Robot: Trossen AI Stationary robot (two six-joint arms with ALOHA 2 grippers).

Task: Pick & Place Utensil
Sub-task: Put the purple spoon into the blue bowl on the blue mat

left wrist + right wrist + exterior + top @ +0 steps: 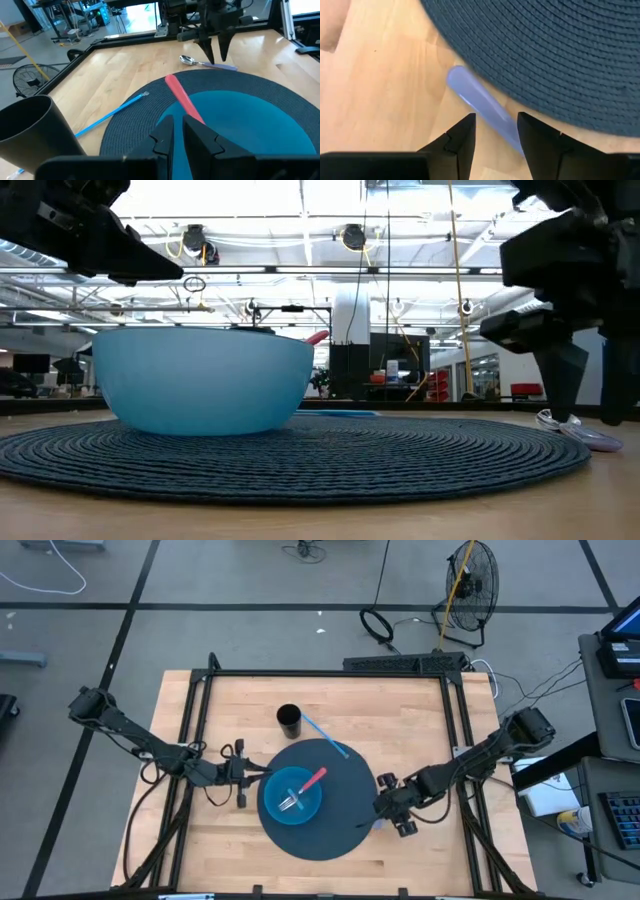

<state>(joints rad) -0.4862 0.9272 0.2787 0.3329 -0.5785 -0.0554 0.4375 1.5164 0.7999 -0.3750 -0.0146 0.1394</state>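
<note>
The job looks partly done: a red-handled fork [303, 789] already lies in the blue bowl [275, 808] on the dark round mat [340, 830], while a spoon [207, 63] with a pale purple handle is not yet lifted. The left gripper [177, 134] hangs at the bowl's near rim, its fingers [162, 135] slightly parted with nothing between them; the fork's red handle runs away just beyond the tips. A black cup [289, 720] stands well apart and appears empty, a thin blue straw-like stick [325, 737] beside it. The right gripper [495, 131] hovers over the spoon at the mat's edge, fingers [462, 132] spread with the handle passing between them, not touching, so grasping and placing remain.
</note>
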